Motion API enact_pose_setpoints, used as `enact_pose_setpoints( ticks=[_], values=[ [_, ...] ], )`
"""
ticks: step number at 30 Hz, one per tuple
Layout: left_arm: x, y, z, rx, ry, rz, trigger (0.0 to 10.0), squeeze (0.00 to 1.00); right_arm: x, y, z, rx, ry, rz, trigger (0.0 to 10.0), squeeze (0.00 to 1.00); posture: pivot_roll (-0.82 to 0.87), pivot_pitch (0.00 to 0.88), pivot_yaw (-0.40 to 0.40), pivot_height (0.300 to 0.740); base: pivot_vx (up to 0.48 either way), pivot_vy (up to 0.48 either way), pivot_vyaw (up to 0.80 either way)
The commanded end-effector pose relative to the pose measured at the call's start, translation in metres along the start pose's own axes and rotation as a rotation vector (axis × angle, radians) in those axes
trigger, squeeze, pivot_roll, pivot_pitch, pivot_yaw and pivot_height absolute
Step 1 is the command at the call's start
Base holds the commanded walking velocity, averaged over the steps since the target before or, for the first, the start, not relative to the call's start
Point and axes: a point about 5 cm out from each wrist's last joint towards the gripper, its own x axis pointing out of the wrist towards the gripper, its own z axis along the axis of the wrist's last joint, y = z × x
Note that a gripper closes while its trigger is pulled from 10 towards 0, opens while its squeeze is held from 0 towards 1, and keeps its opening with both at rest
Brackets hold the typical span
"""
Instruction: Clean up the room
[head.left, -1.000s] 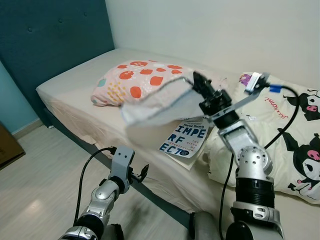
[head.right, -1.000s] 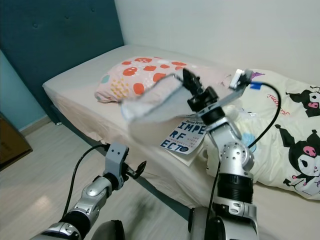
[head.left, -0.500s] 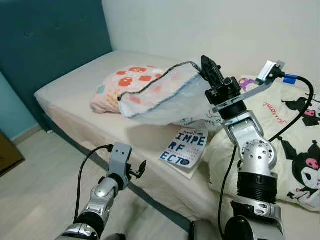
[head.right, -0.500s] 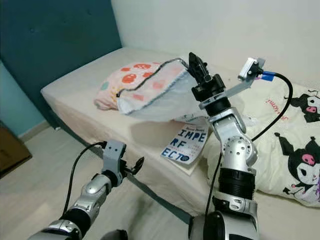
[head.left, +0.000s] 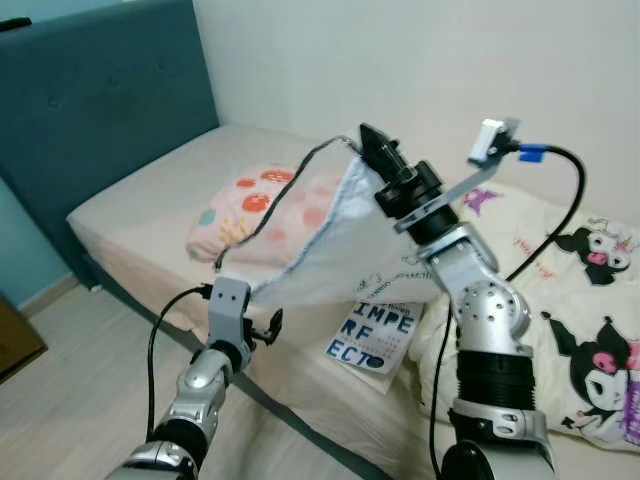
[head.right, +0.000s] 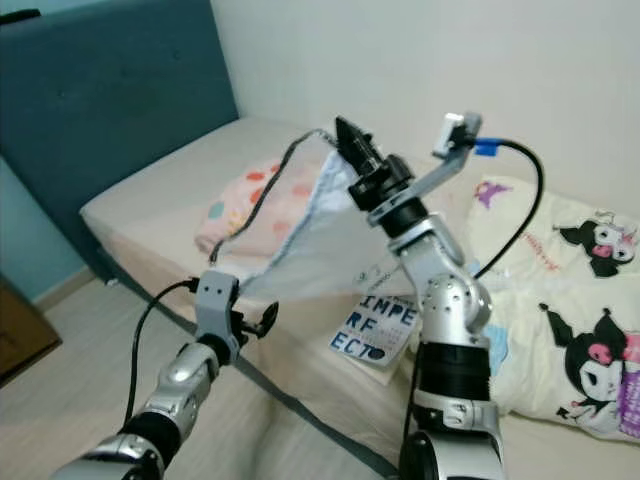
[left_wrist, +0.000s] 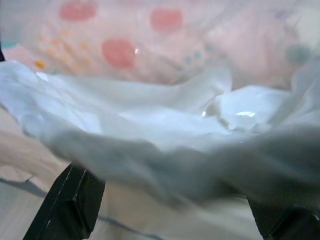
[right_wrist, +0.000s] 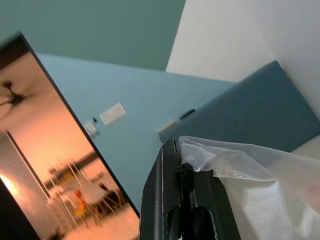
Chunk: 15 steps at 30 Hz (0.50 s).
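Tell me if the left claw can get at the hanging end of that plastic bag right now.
Probably yes: the left claw sits open just under the plastic bag, whose low edge drapes above its fingers, nothing between.

Book (head.left: 378, 333) on bed (head.left: 150, 190), right of pillow (head.left: 245, 205)

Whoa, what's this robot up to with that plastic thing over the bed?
The robot's right end effector is shut on the top edge of a thin, see-through plastic bag, holding it up above the bed. The bag hangs down in front of a spotted pillow and a book. The left end effector is open, raised at the bag's lower edge.
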Motion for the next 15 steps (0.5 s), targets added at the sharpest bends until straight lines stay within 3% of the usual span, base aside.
enact_pose_setpoints(
  ticks=[1,6,9,10,13,15],
  values=[
    [0.001,-0.001,-0.002,-0.015,0.017,0.006,10.0,0.0,-0.001,-0.001,-0.009,-0.008,0.021,-0.017,0.0,0.0,-0.12,0.0,-0.018,0.705,0.0,0.0,0.0],
    [0.001,0.0,-0.002,-0.019,0.014,0.011,10.0,0.0,0.0,-0.001,-0.012,-0.02,0.021,-0.037,0.0,0.0,-0.12,0.0,-0.017,0.715,0.0,0.0,0.0],
    [0.0,0.004,-0.002,-0.022,0.014,0.03,10.0,0.0,0.002,-0.009,-0.021,-0.18,0.063,-0.132,0.0,0.0,-0.13,0.0,-0.018,0.715,0.0,0.0,0.0],
    [0.0,0.007,-0.001,-0.018,0.012,0.053,10.0,0.0,-0.001,-0.012,-0.029,-0.194,0.105,-0.148,10.0,0.0,-0.12,0.0,-0.02,0.715,0.0,0.0,0.0],
    [-0.001,0.011,0.0,-0.018,0.011,0.087,10.0,0.0,-0.004,-0.016,-0.037,-0.183,0.141,-0.162,10.0,0.0,-0.12,0.0,-0.022,0.715,0.0,0.0,0.26],
    [-0.007,0.033,-0.001,-0.003,0.039,0.242,10.0,0.0,-0.012,-0.021,-0.052,-0.18,0.2,-0.181,10.0,0.0,-0.12,0.0,-0.026,0.715,0.0,0.0,0.79]
  ],
)
